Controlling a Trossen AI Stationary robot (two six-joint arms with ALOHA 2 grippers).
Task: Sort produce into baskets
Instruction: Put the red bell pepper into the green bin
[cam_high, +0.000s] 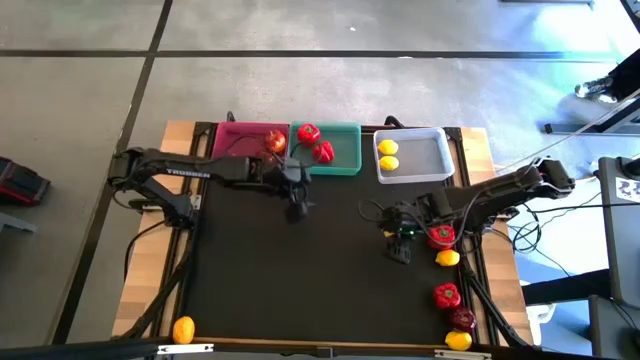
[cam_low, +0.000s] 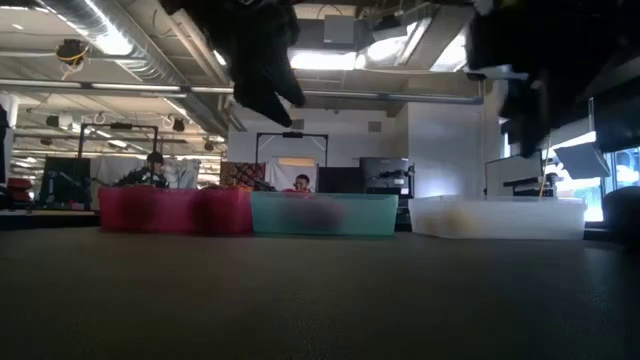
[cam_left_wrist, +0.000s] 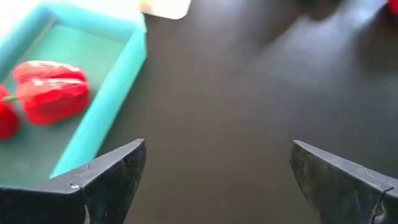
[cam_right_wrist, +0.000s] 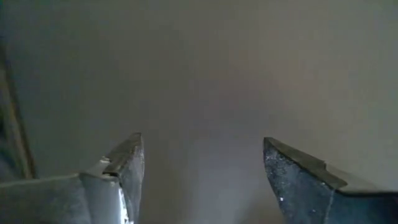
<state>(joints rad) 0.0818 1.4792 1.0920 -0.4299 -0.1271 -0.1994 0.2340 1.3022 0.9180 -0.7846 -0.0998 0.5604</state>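
Three baskets stand in a row at the table's far edge: pink (cam_high: 240, 140) holding a dark red apple (cam_high: 275, 142), teal (cam_high: 335, 150) holding two red peppers (cam_high: 315, 141), white (cam_high: 412, 157) holding two lemons (cam_high: 387, 156). My left gripper (cam_high: 297, 205) is open and empty, above the mat just near of the teal basket (cam_left_wrist: 93, 124). My right gripper (cam_high: 398, 245) is open and empty over the mat, left of a red pepper (cam_high: 440, 236) and a lemon (cam_high: 448, 258) at the right edge.
More produce lies along the near right edge: a red pepper (cam_high: 446, 295), a dark apple (cam_high: 461, 318) and a lemon (cam_high: 457, 340). One mango (cam_high: 184, 329) lies at the near left corner. The middle of the black mat (cam_high: 300, 280) is bare.
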